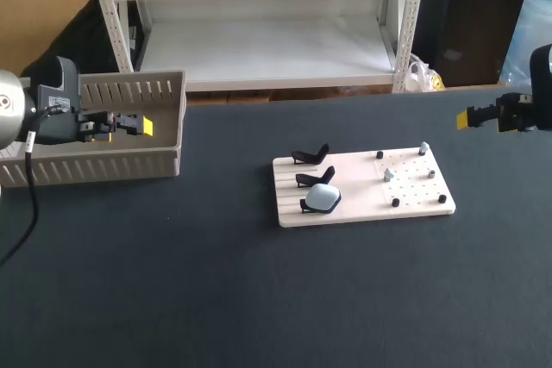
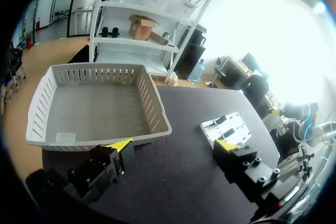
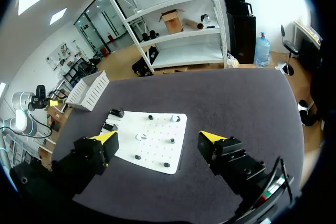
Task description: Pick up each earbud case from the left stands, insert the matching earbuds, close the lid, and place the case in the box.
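A white board [image 1: 412, 198] lies mid-table with three black stands at its left end. A light blue earbud case [image 1: 324, 198], lid shut, sits on the nearest stand; the other two stands [image 1: 311, 157] are bare. Small white earbuds [image 1: 389, 175] and black ones [image 1: 396, 202] sit on the board's right part. My left gripper [image 1: 142, 127] hangs open over the grey slatted box [image 1: 103, 165], nothing between its fingers [image 2: 174, 145]. My right gripper [image 1: 470, 118] stands open and empty, high off the table's far right, with the board [image 3: 157, 153] below and ahead of it [image 3: 158, 137].
The box [image 2: 100, 140] at the table's far left shows no case inside. Dark cloth covers the table, with wide bare stretches in front of the board and between board and box.
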Controlling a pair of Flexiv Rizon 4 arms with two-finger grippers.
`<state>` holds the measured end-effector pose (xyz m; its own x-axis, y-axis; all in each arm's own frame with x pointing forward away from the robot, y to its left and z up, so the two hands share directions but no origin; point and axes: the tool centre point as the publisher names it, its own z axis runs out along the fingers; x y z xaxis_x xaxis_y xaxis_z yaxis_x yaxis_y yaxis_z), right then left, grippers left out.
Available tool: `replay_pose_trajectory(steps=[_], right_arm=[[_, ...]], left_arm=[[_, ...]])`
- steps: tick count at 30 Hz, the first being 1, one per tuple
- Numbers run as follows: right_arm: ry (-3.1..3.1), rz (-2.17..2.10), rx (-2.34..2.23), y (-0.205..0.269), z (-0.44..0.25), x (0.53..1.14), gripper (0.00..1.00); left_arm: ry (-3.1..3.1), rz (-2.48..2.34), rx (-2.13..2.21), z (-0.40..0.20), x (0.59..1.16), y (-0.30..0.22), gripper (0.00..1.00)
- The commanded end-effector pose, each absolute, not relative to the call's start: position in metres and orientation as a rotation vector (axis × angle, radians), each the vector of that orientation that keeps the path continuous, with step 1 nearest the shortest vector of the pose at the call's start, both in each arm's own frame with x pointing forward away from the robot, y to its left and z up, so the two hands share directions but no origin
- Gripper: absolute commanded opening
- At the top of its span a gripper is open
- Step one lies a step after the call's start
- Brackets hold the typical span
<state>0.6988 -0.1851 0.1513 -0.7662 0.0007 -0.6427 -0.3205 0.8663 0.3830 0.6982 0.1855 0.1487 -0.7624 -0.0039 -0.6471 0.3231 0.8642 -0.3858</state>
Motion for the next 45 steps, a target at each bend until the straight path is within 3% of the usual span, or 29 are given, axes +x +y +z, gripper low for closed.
replay_pose_trajectory(steps=[1,29,45], right_arm=[[2.373,0.642,-0.234,-0.186,0.150,0.700,1.00],[2.373,0.642,-0.234,-0.186,0.150,0.700,1.00],[2.373,0.642,-0.234,-0.186,0.150,0.700,1.00]], left_arm=[[2.375,-0.634,0.230,0.150,0.700,0.185,1.00],[2.375,-0.634,0.230,0.150,0.700,0.185,1.00],[2.088,-0.692,0.978,0.181,0.699,0.106,1.00]])
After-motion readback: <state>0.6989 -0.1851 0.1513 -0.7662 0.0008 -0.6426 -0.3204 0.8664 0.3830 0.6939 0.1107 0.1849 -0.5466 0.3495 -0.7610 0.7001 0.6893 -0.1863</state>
